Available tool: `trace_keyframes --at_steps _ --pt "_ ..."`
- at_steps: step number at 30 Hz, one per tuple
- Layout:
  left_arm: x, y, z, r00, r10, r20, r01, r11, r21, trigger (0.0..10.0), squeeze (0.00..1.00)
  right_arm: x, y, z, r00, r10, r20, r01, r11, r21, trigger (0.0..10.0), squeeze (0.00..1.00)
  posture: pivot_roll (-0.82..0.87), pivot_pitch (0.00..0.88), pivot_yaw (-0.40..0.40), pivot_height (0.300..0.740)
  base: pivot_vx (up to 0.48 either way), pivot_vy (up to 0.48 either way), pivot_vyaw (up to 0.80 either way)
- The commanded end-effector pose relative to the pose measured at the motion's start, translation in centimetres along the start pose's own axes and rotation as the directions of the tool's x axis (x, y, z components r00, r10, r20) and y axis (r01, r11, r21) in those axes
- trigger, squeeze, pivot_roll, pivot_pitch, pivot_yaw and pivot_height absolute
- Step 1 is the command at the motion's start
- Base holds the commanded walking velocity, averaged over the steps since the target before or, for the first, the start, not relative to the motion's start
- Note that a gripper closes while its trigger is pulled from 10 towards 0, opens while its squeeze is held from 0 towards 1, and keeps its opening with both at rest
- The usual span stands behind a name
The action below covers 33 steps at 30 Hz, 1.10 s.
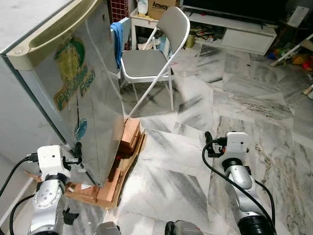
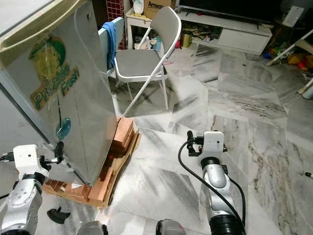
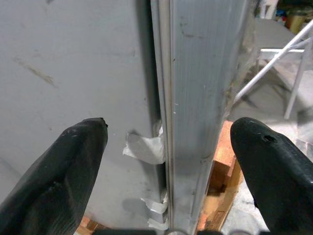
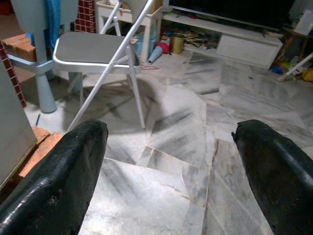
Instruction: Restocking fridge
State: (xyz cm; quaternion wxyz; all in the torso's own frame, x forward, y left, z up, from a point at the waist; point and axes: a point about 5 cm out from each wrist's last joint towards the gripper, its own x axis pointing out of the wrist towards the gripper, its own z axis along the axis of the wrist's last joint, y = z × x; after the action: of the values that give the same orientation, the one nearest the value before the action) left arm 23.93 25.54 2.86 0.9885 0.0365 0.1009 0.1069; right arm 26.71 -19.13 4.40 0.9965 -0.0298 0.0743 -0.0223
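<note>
While fridge (image 1: 73, 93) door sits shut, left gripper (image 3: 168, 161) hangs at lower corner, fingers (image 3: 63, 171) spread wide, straddling door seam — opening step in hand, not yet begun, by the look of it. Next calls for hooking one finger behind door edge and pulling outward. Right gripper (image 4: 171, 166) idle over marble floor (image 1: 195, 147), fingers open, holding nothing. Fridge raised on bricks (image 1: 129, 137) and wooden pallet (image 1: 88, 192). Folding chair (image 1: 151, 61) stands near door side — likely to cramp door swing.
</note>
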Motion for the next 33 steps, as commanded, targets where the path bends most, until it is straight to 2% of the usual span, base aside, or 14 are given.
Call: trace_keyframes --at_steps 1,5,10,11,13,15,16,17,19,20,22,24,26,33 --pt "0.9 -0.6 0.7 1.000 -0.012 0.024 0.011 1.000 0.005 10.0 0.00 -0.1 -0.1 -0.4 1.000 0.013 -0.027 -0.014 1.000 -0.014 10.0 0.00 0.08 0.016 -0.061 0.740 0.000 0.000 0.00" --pt "2.7 -2.6 2.1 0.995 -0.088 0.044 0.089 0.996 -0.019 10.0 0.00 -0.4 -0.6 -1.0 0.998 0.026 -0.061 -0.028 0.999 -0.033 10.0 0.00 0.07 0.009 -0.066 0.740 0.000 0.000 0.00" --pt "3.6 -7.2 3.3 0.965 -0.256 0.059 0.256 0.967 0.008 10.0 0.00 -0.5 -2.0 -1.1 0.997 -0.037 -0.062 0.032 0.997 -0.070 10.0 0.00 0.06 0.002 -0.064 0.740 0.000 0.000 0.00" --pt "3.3 -9.9 3.6 0.930 -0.361 0.075 0.360 0.933 0.025 10.0 0.00 -0.7 -2.5 -1.2 0.995 -0.070 -0.067 0.065 0.995 -0.077 10.0 0.00 0.05 0.000 -0.063 0.740 0.000 0.000 0.00" --pt "3.0 -11.2 3.6 0.906 -0.415 0.083 0.414 0.910 0.035 10.0 0.00 -0.8 -2.6 -1.3 0.994 -0.083 -0.071 0.077 0.994 -0.081 10.0 0.00 0.05 0.000 -0.060 0.740 0.000 0.000 0.00" --pt "2.0 -13.2 3.9 0.845 -0.523 0.109 0.521 0.852 0.052 10.0 0.00 -1.1 -3.0 -1.4 0.993 -0.100 -0.070 0.092 0.991 -0.101 10.0 0.00 0.04 0.000 -0.061 0.740 0.000 0.000 0.00" --pt "0.7 -15.3 4.1 0.765 -0.631 0.131 0.635 0.773 0.015 10.0 0.00 -1.6 -3.7 -1.8 0.989 -0.126 -0.081 0.115 0.985 -0.129 10.0 0.00 0.04 0.000 -0.064 0.740 0.000 0.000 0.00" --pt "0.0 -16.0 4.1 0.725 -0.676 0.134 0.683 0.730 -0.013 10.0 0.00 -1.9 -4.1 -2.1 0.986 -0.138 -0.091 0.125 0.982 -0.140 10.0 0.00 0.04 0.000 -0.065 0.740 0.000 0.000 0.00" --pt "-0.8 -16.8 4.1 0.672 -0.729 0.131 0.738 0.675 -0.031 10.0 0.00 -2.3 -4.6 -2.5 0.981 -0.158 -0.110 0.141 0.979 -0.149 10.0 0.00 0.04 0.001 -0.065 0.740 0.000 0.000 0.00" --pt "-1.3 -17.0 3.8 0.659 -0.742 0.121 0.749 0.663 -0.015 10.0 0.00 -2.7 -5.2 -3.1 0.973 -0.185 -0.139 0.166 0.976 -0.139 10.0 0.00 0.05 0.002 -0.065 0.740 0.000 0.000 0.00" --pt "-1.2 -16.7 3.5 0.674 -0.730 0.110 0.736 0.677 -0.011 10.0 0.00 -2.9 -5.5 -3.5 0.967 -0.203 -0.156 0.185 0.975 -0.124 10.0 0.00 0.05 0.002 -0.066 0.740 0.000 0.000 0.00" --pt "-0.8 -15.6 2.6 0.716 -0.694 0.081 0.696 0.718 -0.005 10.0 0.00 -2.9 -5.8 -3.6 0.962 -0.216 -0.165 0.200 0.974 -0.108 10.0 0.00 0.05 0.002 -0.066 0.740 0.000 0.000 0.00" --pt "-0.2 -13.3 1.8 0.782 -0.622 0.046 0.623 0.782 -0.008 10.0 0.00 -2.8 -5.6 -3.5 0.966 -0.210 -0.153 0.194 0.974 -0.115 10.0 0.00 0.05 0.002 -0.067 0.740 0.000 0.000 0.00" --pt "-0.3 -9.7 1.4 0.845 -0.533 0.030 0.533 0.846 0.011 10.0 0.00 -2.8 -5.5 -3.3 0.967 -0.212 -0.138 0.196 0.973 -0.123 10.0 0.00 0.07 0.008 -0.066 0.740 0.000 0.000 0.00"
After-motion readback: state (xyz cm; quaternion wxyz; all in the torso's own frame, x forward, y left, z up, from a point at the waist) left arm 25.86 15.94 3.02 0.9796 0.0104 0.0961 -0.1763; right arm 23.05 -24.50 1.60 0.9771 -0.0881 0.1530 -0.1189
